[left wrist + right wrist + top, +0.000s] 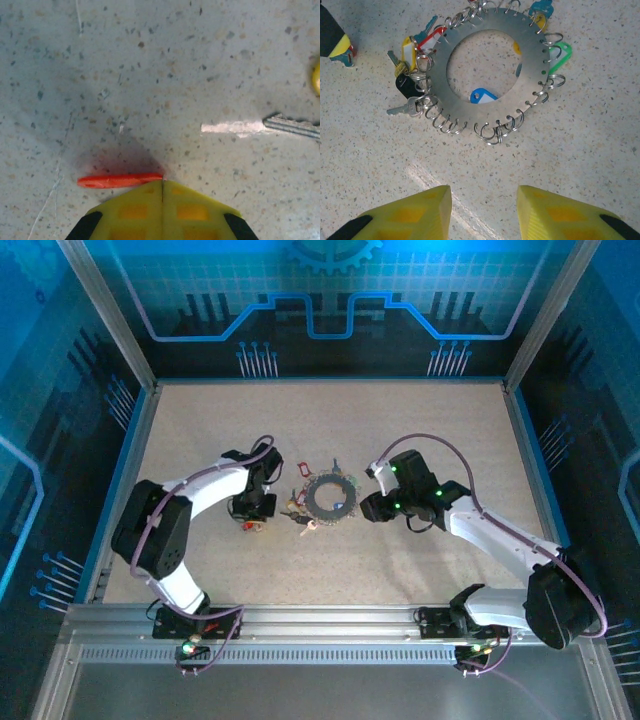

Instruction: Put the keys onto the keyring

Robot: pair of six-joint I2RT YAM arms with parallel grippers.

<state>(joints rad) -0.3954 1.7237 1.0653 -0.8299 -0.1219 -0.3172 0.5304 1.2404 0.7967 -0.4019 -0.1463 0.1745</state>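
The keyring (490,21), a flat grey metal band with small wire loops round its edge, lies on the table (331,496). Keys with coloured heads hang at its left side (415,45), a green one (560,52) sits at its right, and a blue one (482,95) lies in its hole. My right gripper (484,210) stands open just short of the ring, with nothing between its fingers (372,505). My left gripper (162,182) is shut, left of the ring (253,515). A red key (120,180) sticks out sideways from its tips, close over the table.
A bare metal key blade (292,125) and a bit of a yellow head (316,77) lie right of the left gripper. More keys lie at the ring's lower left (300,515). Blue walls enclose the speckled table (200,420).
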